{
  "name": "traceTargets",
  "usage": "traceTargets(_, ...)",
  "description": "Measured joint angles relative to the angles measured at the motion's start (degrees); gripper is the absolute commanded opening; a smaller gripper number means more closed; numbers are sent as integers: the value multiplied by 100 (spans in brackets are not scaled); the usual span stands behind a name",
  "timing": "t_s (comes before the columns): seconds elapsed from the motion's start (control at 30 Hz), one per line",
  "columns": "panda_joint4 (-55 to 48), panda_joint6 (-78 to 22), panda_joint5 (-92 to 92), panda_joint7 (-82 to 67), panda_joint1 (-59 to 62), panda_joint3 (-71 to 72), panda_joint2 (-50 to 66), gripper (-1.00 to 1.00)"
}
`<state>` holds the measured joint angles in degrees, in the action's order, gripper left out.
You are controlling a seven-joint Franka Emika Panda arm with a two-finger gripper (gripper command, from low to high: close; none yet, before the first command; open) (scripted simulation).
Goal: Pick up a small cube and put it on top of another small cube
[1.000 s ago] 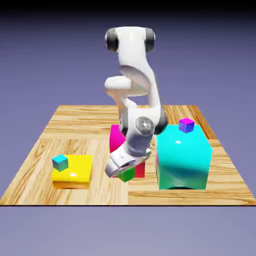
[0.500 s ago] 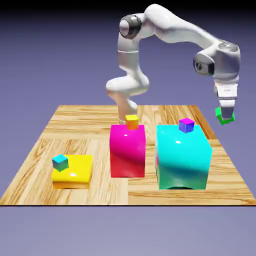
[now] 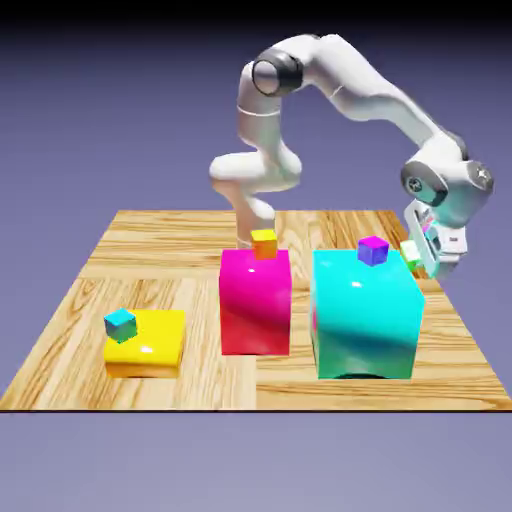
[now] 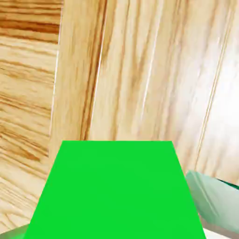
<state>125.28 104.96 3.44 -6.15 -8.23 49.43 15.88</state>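
Note:
My gripper (image 3: 420,252) hangs at the exterior view's right, just beyond the right top edge of the big cyan block (image 3: 365,318), and is shut on the small green cube (image 3: 410,250). The cube is only partly visible there, behind the block's corner. The other small cube, purple (image 3: 373,250), rests on the cyan block's top, a little to the left of the held cube and apart from it. In the hand view the green cube (image 4: 114,191) fills the lower half, with one grey fingertip (image 4: 217,203) at its right and wooden table behind it.
A magenta block (image 3: 255,302) with a tiny orange cube (image 3: 264,243) on top stands left of the cyan block. Further left, a flat yellow block (image 3: 147,340) carries a tiny teal cube (image 3: 120,323). The wooden table's right edge (image 3: 455,310) lies below the gripper.
The arm swung from low in front of the magenta block up and over to the exterior view's right, carrying the green cube. It then came down beside the cyan block's top.

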Motion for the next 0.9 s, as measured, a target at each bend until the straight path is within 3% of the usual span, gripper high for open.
traceTargets(0.9, 2101, -2953, -3268, -206, 5232, 5606, 4254, -100)
